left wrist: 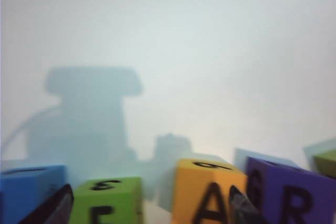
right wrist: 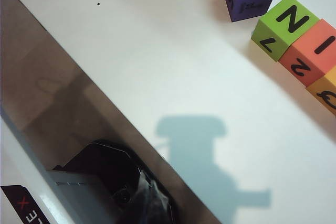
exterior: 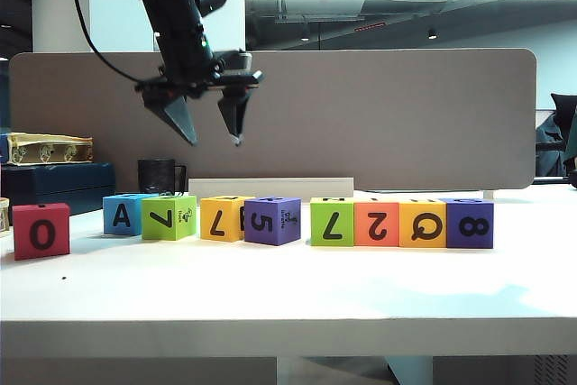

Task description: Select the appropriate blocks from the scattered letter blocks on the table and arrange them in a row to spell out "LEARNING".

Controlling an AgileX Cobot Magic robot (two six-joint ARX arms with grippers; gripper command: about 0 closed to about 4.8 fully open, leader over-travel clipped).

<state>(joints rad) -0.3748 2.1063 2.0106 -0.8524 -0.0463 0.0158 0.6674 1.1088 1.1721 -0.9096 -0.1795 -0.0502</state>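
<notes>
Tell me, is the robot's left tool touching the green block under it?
Apart. The exterior view shows the left tool hanging open high above the green block, with the grey divider panel plainly visible between them.

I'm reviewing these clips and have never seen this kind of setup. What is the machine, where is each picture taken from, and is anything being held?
It is a two-armed robot. The exterior view faces the white table, where nine letter blocks stand in a rough row, a red one at the left end. The left gripper hangs above the row, open and empty. The other two pictures come from cameras on the wrists: the left looks down at the blocks; the right shows the table edge and some blocks. The right gripper's state cannot be told.
</notes>
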